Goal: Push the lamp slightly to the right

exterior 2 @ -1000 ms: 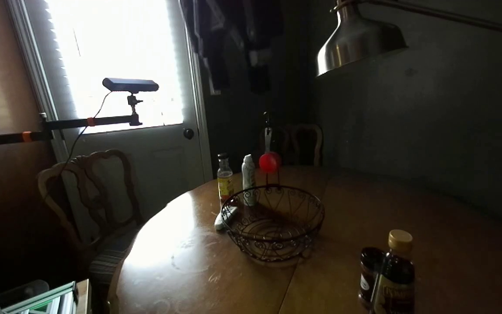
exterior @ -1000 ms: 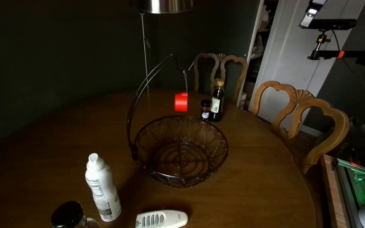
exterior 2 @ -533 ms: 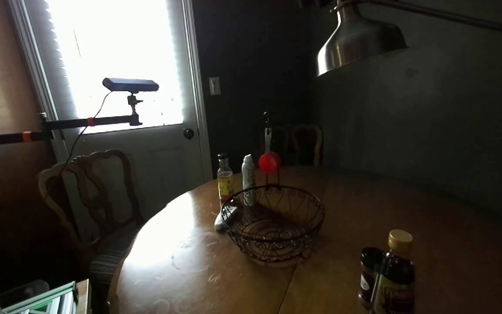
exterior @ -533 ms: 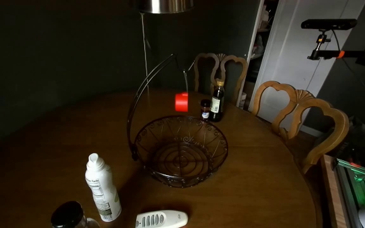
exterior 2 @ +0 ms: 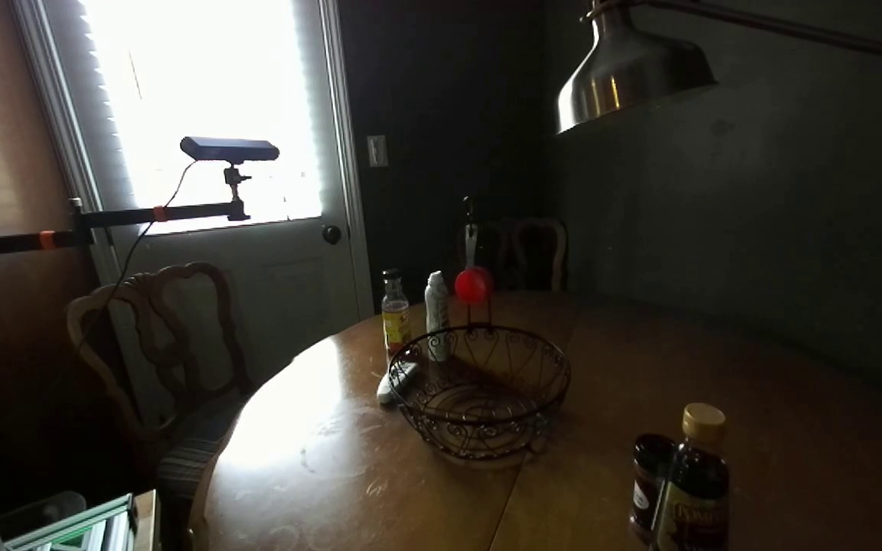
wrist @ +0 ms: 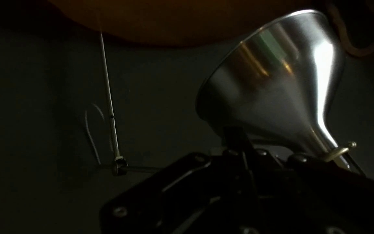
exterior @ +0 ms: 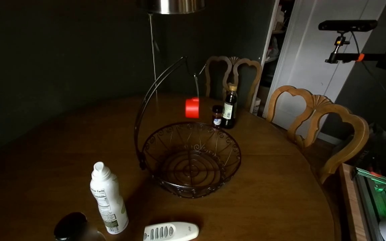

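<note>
Lamp (exterior 2: 632, 76) hangs unshifted above the surface (exterior 2: 640, 367) while fingers (wrist: 237, 139), seemingly closed and empty, have left both exterior views and overlap it in wrist view, contact unclear, so the push likely remains.

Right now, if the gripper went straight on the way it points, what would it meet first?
Likely the lamp: in the wrist view, the tip of the gripper overlaps its edge. Depth is unclear there, so it might pass just beside it.

Dim overall, blown-out window (exterior 2: 207, 107), white glare on table (exterior 2: 318, 459), bright streaks on lamp (wrist: 278, 81)
</note>
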